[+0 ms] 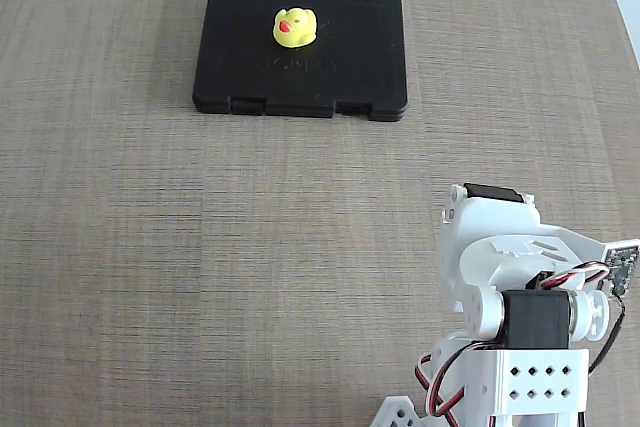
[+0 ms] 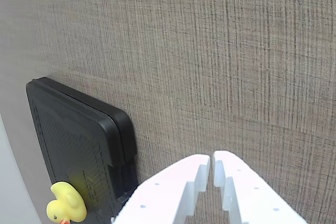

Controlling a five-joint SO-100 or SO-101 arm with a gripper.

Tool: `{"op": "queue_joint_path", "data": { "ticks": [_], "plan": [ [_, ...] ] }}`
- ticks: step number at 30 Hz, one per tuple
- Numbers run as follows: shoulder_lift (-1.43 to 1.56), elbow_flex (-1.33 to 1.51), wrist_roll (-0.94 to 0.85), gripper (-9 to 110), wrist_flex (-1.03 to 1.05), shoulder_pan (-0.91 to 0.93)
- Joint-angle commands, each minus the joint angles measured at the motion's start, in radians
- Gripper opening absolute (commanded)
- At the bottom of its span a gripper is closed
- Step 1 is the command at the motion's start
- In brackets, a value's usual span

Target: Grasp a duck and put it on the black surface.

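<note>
In the fixed view the duck [image 1: 295, 28] sits upright on the black slab [image 1: 360, 67], near its far edge and left of the middle, so the placing looks done and I judge nothing is left but parking the arm [image 1: 520, 327]. That arm is folded at the lower right, well apart from the slab, with bare desk [image 1: 200, 267] between and nothing in the way. In the wrist view the hand [image 2: 211, 167] is empty, its fingers pressed almost together with seemingly only a thin slit between the tips.

One duck [image 1: 295, 28], one black surface [image 1: 370, 57], one arm [image 1: 525, 317].
</note>
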Motion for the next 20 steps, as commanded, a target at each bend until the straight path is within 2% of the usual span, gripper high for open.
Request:
{"op": "queue_joint_path", "data": {
  "ticks": [1, 20],
  "plan": [
    [0.058, -0.028, 0.002, 0, 0.006, -0.003],
    [0.058, -0.028, -0.002, 0, 0.006, -0.003]
  ]
}}
